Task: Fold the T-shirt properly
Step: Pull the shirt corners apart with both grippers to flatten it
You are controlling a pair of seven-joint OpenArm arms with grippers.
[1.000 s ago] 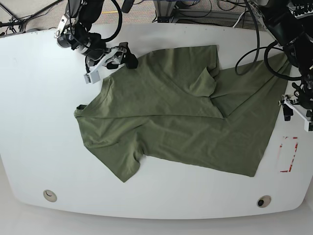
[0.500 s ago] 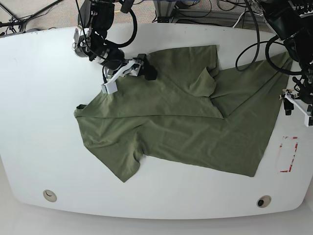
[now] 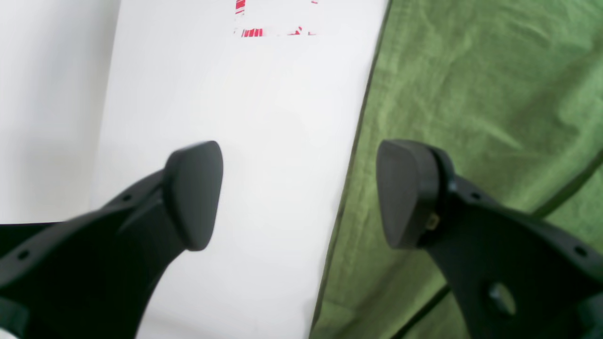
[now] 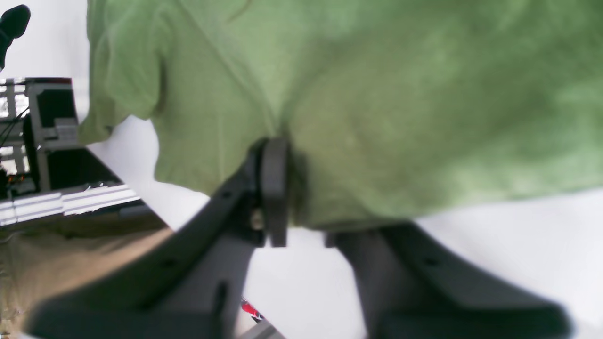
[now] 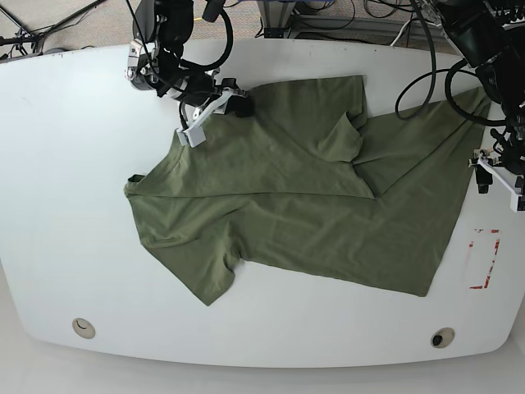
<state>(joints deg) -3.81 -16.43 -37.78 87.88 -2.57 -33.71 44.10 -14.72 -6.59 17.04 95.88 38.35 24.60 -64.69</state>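
right gripper (image 5: 234,105) has slid along and is closing on the t-shirt (image 5: 295,205) edge.

Probably a robotics lab: white table (image 5: 57,164), tangled cables (image 5: 426,49), metal framing (image 4: 61,202).

White table (image 5: 66,164) w/ rounded corners filled most of base view. Red-and-white sticker (image 5: 482,258) sat flat nr its right edge; also seen at top of left wrist view (image 3: 273,19). Two round inserts along front edge: pale one (image 5: 82,328) at left, darker one (image 5: 443,337) at right. Black cables (image 5: 344,16) lay on floor behind table.
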